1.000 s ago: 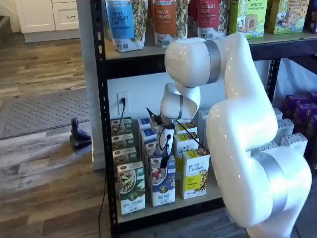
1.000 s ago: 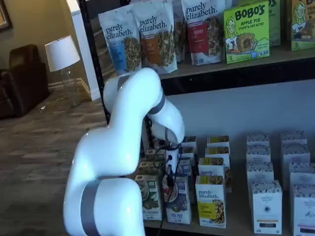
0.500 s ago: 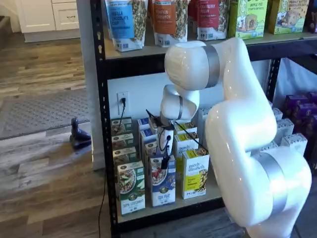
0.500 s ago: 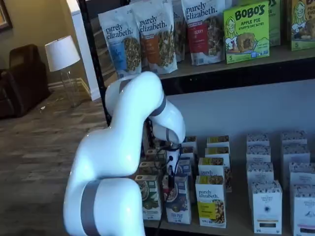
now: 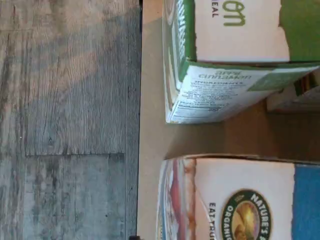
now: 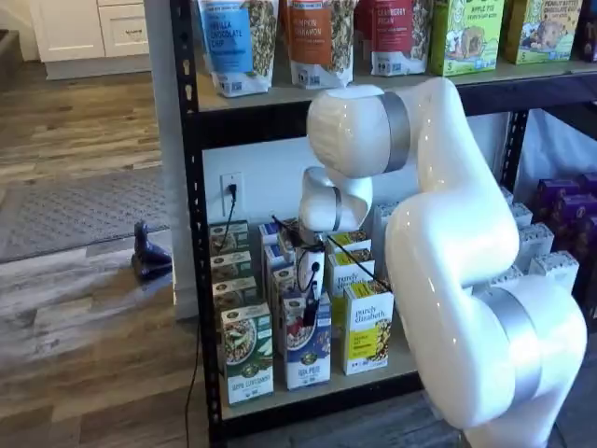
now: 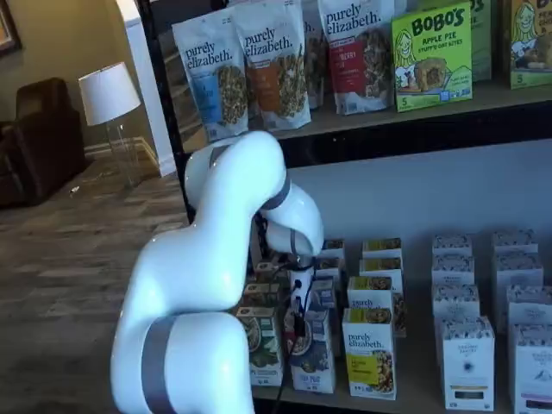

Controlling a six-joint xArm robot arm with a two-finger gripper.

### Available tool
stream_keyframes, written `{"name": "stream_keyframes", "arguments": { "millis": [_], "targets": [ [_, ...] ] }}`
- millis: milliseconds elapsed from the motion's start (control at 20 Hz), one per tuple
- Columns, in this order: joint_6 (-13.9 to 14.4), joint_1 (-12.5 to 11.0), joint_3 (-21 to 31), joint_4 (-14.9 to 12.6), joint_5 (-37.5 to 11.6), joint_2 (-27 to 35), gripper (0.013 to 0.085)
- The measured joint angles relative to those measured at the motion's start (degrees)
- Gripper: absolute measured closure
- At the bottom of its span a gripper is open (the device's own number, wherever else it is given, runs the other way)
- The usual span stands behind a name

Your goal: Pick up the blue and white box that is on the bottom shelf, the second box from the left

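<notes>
Blue and white box [image 6: 307, 349] stands upright at the front edge of the bottom shelf [image 6: 373, 370], between a green-and-white box [image 6: 247, 355] and a yellow-and-white box [image 6: 367, 328]; both shelf views show it [image 7: 311, 352]. Largest in both shelf views, the white arm [image 6: 448, 261] reaches down in front of the rack. The gripper [image 6: 310, 313] hangs at the top of the blue and white box, with a black cable beside it. Its black fingers appear side-on as one dark shape, so jaw width cannot be determined. The wrist view shows the box top [image 5: 240, 200] with a round logo, the green-and-white box [image 5: 235, 60] nearby, and the wood floor [image 5: 65, 120].
</notes>
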Motion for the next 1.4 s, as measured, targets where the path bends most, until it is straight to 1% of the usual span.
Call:
{"name": "stream_keyframes", "arguments": {
  "millis": [450,600,650,700,1400],
  "targets": [
    [1.52,0.55,0.07,-1.37,-1.78,1.01,0.0130],
    [1.56,0.59,0.40,-1.41,-2.42,1.04,0.0250],
    [1.56,0.59,0.47,-1.43,-2.52,1.01,0.0250],
    [1.45,0.56,0.50,-1.35,-2.46,0.99,0.0290],
    [1.60,0.48,0.93,-1.63,-2.43,0.65,0.0290]
  ]
}}
